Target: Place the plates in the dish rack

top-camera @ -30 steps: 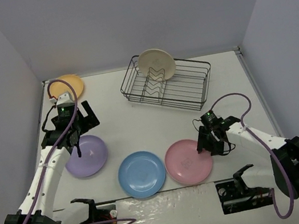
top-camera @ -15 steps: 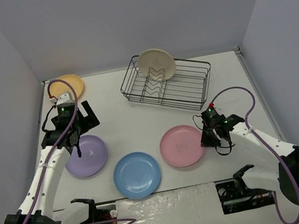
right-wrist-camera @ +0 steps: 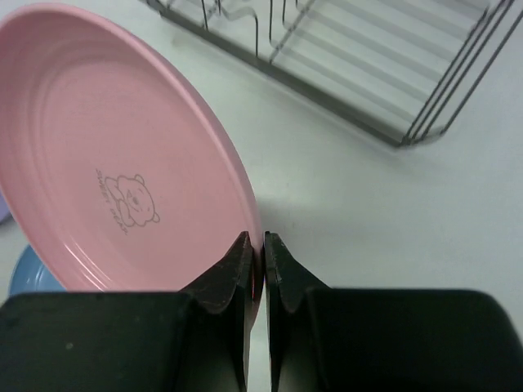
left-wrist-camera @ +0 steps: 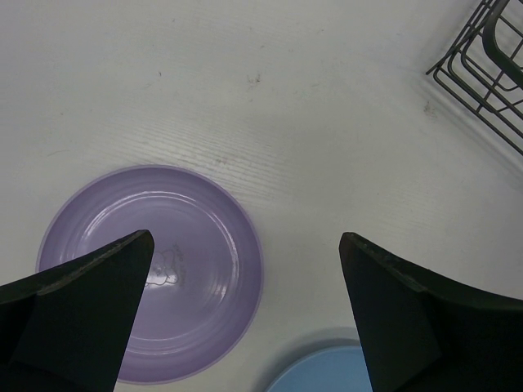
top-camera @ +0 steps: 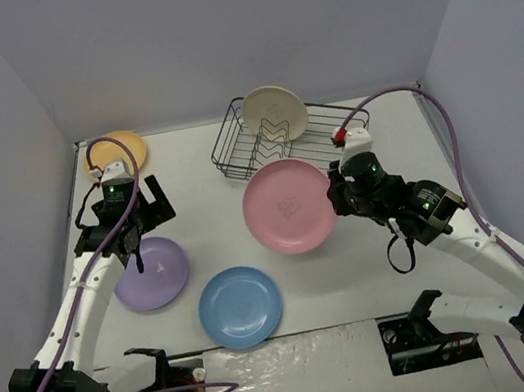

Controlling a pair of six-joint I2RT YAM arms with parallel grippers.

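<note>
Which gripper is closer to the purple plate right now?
Left. The left gripper hangs open high up near the purple plate; the right gripper is across the table near the dish rack, pinching the pink plate's rim.

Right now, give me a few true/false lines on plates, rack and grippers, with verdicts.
1. The right gripper is shut on the rim of the pink plate. True.
2. The cream plate lies flat on the table. False: it stands on edge in the dish rack.
3. The left gripper holds the purple plate. False: it is open above that plate and holds nothing.
4. The blue plate lies on the table. True.
5. The yellow plate is in the dish rack. False: it lies on the table at the far left corner.
</note>
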